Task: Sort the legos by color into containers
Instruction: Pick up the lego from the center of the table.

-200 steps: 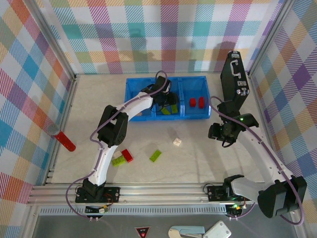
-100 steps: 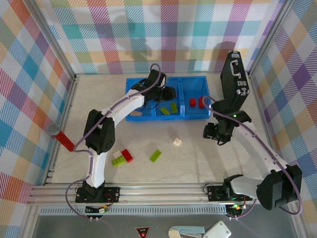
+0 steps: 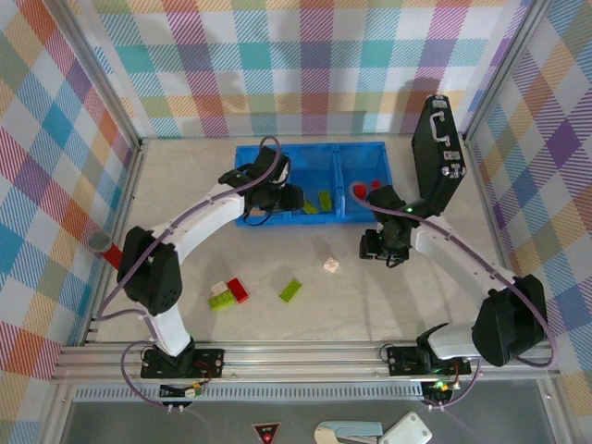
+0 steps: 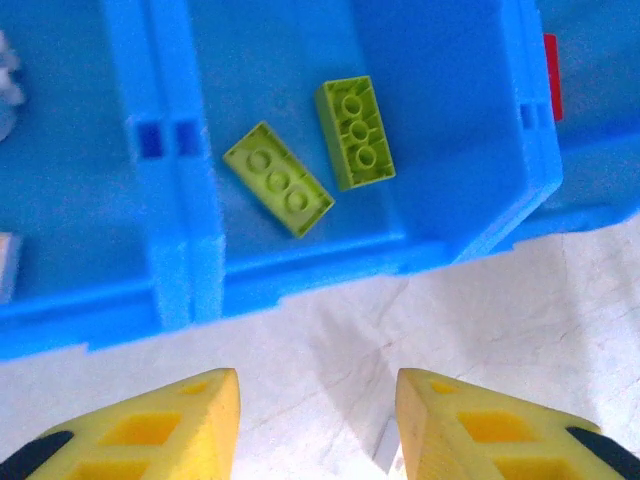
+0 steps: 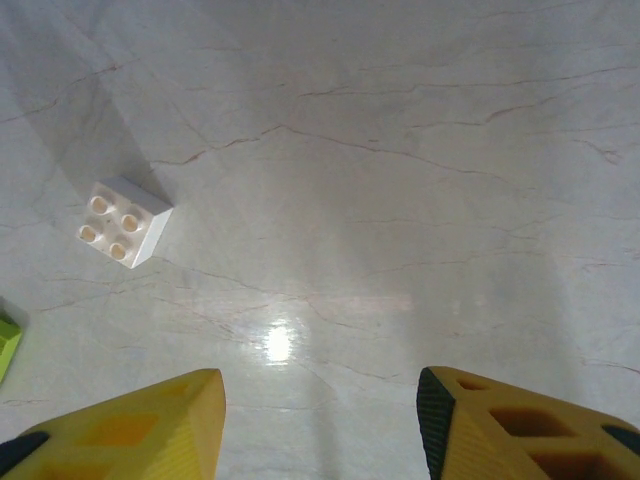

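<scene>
At the bottom edge of the left wrist view, the left pincer (image 4: pixel 318 385) stood with its yellow fingers (image 4: pixel 170 425) apart and nothing between them, over bare table (image 4: pixel 320 330) just short of the blue tray (image 4: pixel 190 250). Beyond it a lime green brick (image 4: pixel 278 179) and a second green brick (image 4: pixel 355 132) lay in the middle compartment. The right pincer (image 5: pixel 320 385) likewise gaped empty, with a white brick (image 5: pixel 124 221) at the left of its frame, well apart from it.

The sorting looked roughly half done. Below centre in the top view a loose green brick (image 3: pixel 290 290), a red brick (image 3: pixel 239 289) and another green one (image 3: pixel 220 301) just beside it waited on the table.

Pale slivers (image 4: pixel 6 265) at the left frame edge hinted at the left compartment's contents, cut off. The red pieces (image 3: pixel 359 191) in the right compartment sat partly behind the right arm (image 3: pixel 444 254), uncountable.
</scene>
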Robot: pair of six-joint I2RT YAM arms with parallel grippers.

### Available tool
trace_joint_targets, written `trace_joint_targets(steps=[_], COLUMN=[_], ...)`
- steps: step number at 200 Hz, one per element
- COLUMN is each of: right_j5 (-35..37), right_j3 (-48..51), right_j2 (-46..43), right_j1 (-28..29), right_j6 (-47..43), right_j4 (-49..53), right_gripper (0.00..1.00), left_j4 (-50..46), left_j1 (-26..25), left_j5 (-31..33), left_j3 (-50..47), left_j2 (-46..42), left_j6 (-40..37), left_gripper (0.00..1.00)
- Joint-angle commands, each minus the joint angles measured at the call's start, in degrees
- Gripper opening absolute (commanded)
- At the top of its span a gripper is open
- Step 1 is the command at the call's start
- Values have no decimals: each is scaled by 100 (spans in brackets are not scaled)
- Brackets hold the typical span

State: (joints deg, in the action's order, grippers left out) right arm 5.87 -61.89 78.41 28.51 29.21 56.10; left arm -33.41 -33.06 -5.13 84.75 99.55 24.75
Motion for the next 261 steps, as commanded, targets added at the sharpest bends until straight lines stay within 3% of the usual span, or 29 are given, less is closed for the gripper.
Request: trace_joint_targets(steps=[1,95,170,261], right_j5=[71,519,567,339], right_j3=[-213,-639,-868,-919], right_j2=[264,1603,2267,2680], right_j1=[261,1250,1490,1526], right_j6=[230,1790,3387,3732], right_j4=[-117,-493,-798,-1168], right_gripper=[55,56,56,56], left_j4=[-307,-969,-1643,-1217], left_j1=[56,520,1592,2227], left_j5=[323,720,531,494], left_j3=[-418,-1954,-2200,-2618], left_j2=[-563,-2075,-2746,-2838], left_j6=[-163,-380,-1096,-1667], left_gripper=[45,47,48,48])
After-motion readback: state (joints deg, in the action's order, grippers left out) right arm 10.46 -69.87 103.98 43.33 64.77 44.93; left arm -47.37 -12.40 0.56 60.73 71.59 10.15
